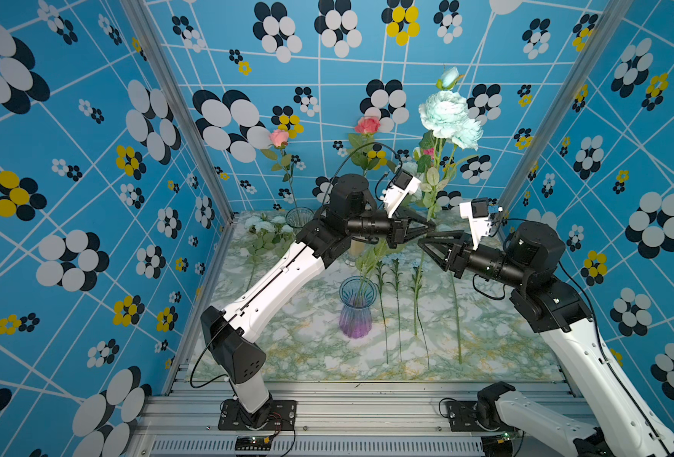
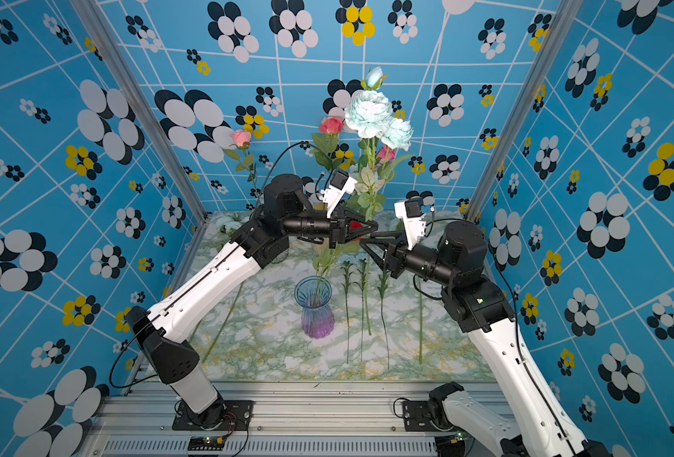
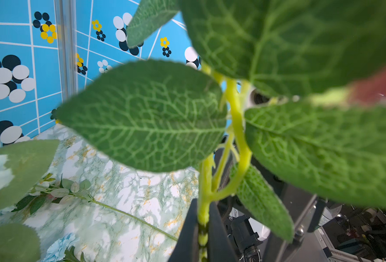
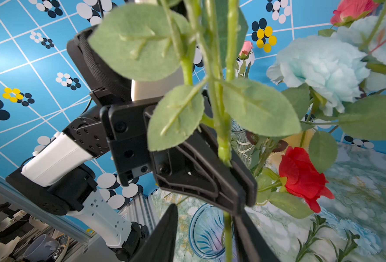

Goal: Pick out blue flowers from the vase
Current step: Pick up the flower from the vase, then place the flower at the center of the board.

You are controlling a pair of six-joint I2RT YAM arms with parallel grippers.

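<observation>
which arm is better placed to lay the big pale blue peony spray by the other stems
right, probably: the left claw is shut on the stem of the big pale blue fabric peony spray, but the right claw stands open around it below, and the laid green stems lie nearer that arm

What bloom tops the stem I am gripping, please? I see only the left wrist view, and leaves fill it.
Observer: The big pale blue peony spray, held upright.
Operator: Thanks; where is the right end effector?
Observer: The right end effector sits just below the left end effector, jaws apart around the same stem.
Operator: And the vase?
Observer: The blue-purple vase stands below them, green stems inside.
</observation>
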